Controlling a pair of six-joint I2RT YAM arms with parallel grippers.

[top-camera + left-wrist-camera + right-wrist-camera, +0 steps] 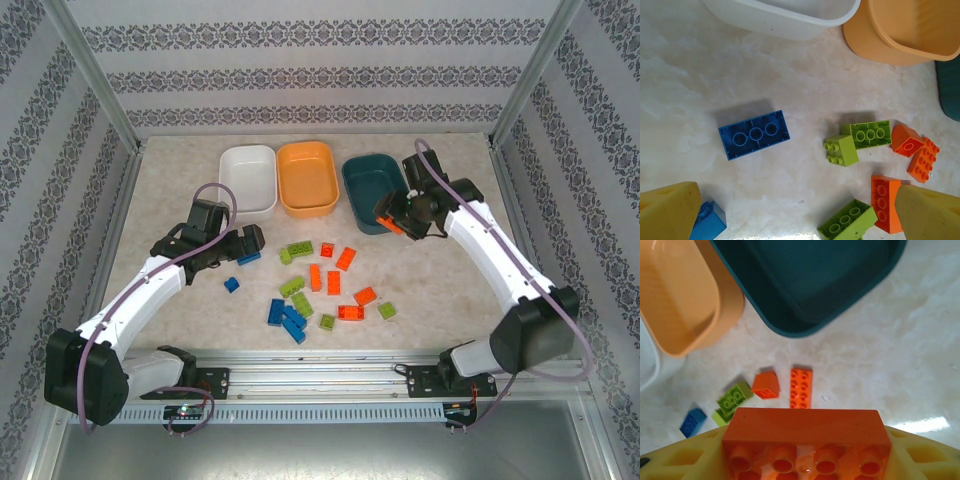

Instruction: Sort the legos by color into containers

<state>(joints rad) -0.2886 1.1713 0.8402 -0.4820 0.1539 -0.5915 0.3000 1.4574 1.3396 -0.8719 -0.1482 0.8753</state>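
Orange lego (807, 437) clamped in right claw (393, 216), long axis across the grip, held at near rim of dark teal tub (372, 180). Orange tub (305, 210) lies at ten o'clock from it. Left claw (797, 212) apart over blue lego (754, 134) on surface (690, 90).

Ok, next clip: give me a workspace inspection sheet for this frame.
Surface: beige marbled table.
Job's things: white tub, orange tub, teal tub, no bricks seen inside; blue, green, orange legos loose in front.
Clutter: nothing seen.
Grippers: left gripper, jaws open above bricks; right gripper, jaws shut on orange brick.
Cables: purple cable looped along each arm.
Surroundings: patterned walls, metal frame.
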